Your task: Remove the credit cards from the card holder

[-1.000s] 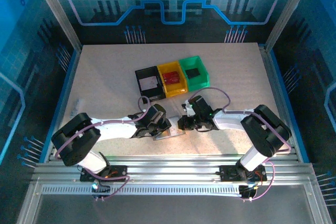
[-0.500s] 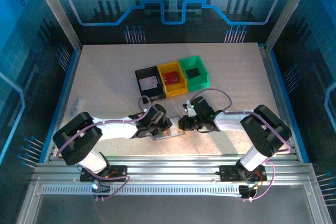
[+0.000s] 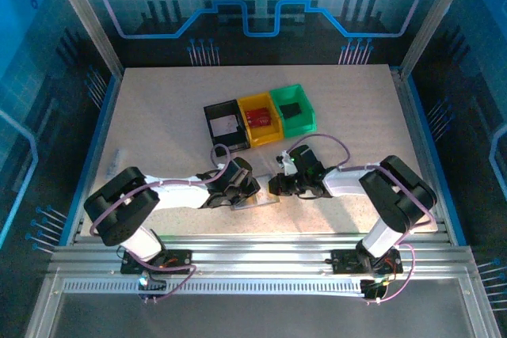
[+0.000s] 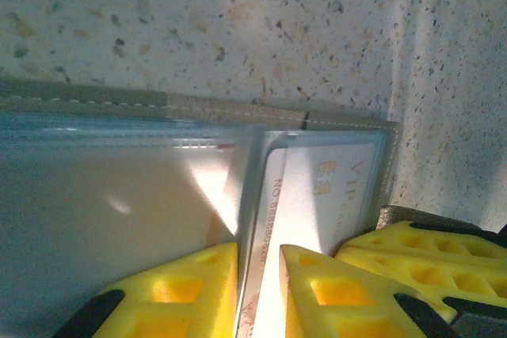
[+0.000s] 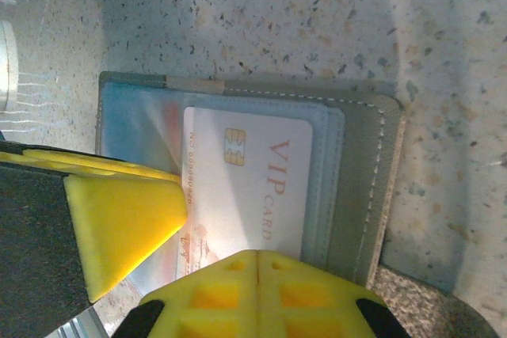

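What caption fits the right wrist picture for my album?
A white VIP card sits sleeved in the open grey card holder on the speckled table.

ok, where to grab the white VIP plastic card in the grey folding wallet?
Grip the white VIP plastic card at the end opposite its chip, coming from beside the right gripper. It lies flat in a clear sleeve, chip end against the grey folding wallet border; the other end is likelier free.
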Controlling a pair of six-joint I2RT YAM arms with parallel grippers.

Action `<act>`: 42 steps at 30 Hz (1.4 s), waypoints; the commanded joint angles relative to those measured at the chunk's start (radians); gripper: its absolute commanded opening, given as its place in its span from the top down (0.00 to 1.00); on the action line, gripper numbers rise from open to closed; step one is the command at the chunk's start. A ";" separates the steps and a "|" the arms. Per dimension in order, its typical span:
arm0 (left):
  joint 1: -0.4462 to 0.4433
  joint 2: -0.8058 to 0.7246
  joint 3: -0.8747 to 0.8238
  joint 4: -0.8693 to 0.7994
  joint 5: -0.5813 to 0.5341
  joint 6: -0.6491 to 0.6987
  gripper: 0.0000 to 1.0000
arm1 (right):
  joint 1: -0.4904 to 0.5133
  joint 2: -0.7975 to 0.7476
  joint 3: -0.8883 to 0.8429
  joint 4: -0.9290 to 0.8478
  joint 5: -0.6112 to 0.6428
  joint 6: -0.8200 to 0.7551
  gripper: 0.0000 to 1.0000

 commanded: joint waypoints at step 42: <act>-0.007 0.000 -0.036 0.208 -0.085 0.141 0.80 | -0.031 0.088 -0.063 0.070 -0.057 0.026 1.00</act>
